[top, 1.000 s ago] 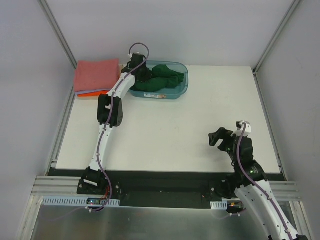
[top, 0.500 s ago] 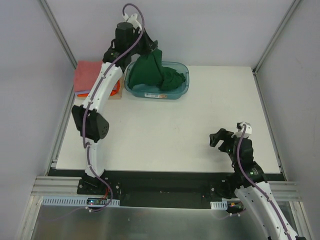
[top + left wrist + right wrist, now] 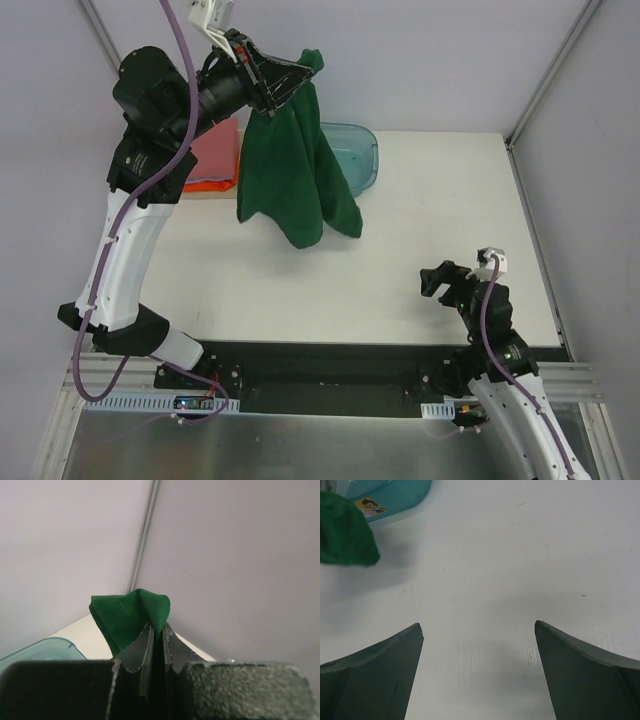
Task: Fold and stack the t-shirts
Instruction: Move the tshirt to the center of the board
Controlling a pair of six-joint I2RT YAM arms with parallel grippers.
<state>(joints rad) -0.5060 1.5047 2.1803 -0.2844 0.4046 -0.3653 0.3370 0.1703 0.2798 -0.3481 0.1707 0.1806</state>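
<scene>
Top external view: the dark green t-shirt (image 3: 297, 170) hangs in the air as a long bunched drape, in front of the teal bin (image 3: 362, 158) and covering its left part; the hem seems clear of the table (image 3: 430, 210).
Grip: the left end effector (image 3: 292, 70) is clenched on a small fold at the very top of the shirt. In the left wrist view the cloth is pinched between the tips, with a green tuft poking out past them.
Shirt against end effector: everything but that tuft hangs straight below the pinch, and nothing is wrapped round the fingers.
Stack: the folded shirts (image 3: 213, 158) lie left of the bin, salmon-pink on top with orange showing beneath, partly hidden by the left arm.
Other side: the right end effector (image 3: 432, 280) is released and spread wide. It sits low over the table, well to the near right of the bin, and grasps nothing.
Step in hand, as I read it: bringing the shirt out to lay it flat for folding.
Doing it well: move smoothly, since the pinch is small. Lower the shirt on the near side of the bin so the hem lands first, then draw back so the cloth spreads. The free end effector could catch a loose corner to open the bunch.
</scene>
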